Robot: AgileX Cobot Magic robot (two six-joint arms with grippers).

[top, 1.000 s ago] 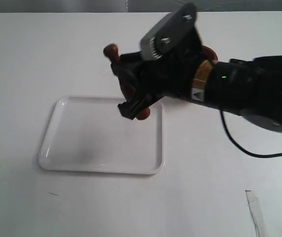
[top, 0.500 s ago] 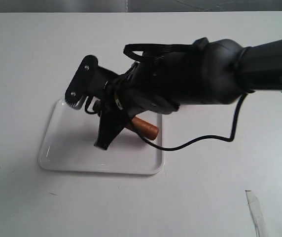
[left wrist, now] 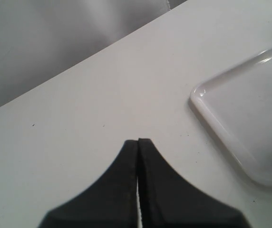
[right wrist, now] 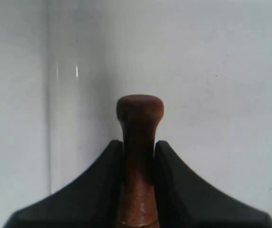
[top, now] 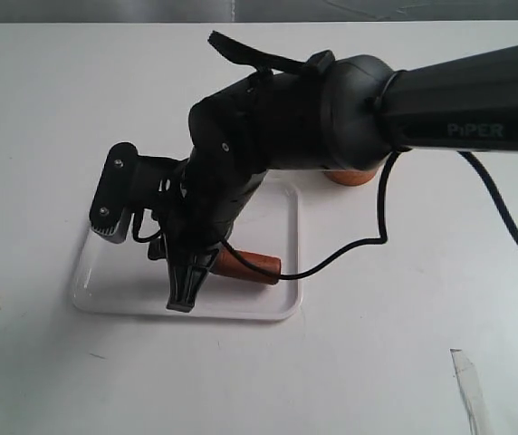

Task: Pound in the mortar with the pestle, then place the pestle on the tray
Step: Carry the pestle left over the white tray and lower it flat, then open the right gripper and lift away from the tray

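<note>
Pestle (top: 252, 265) judged ready for release, read left to right. The left gripper (left wrist: 138, 142) is shown pressed closed on nothing, beside a corner of the tray (top: 105, 283). The right gripper (right wrist: 138, 145), reached across the middle, is clamped on the thin handle, the knob left protruding past the fingertips. The long axis is laid nearly flat over the tray, thick end toward its right rim; contact cannot be confirmed. The mortar (top: 354, 176) is seen beyond, behind the arm.

The arm (top: 331, 109) hides much of the mortar (top: 354, 177) and pestle (top: 245, 265).
</note>
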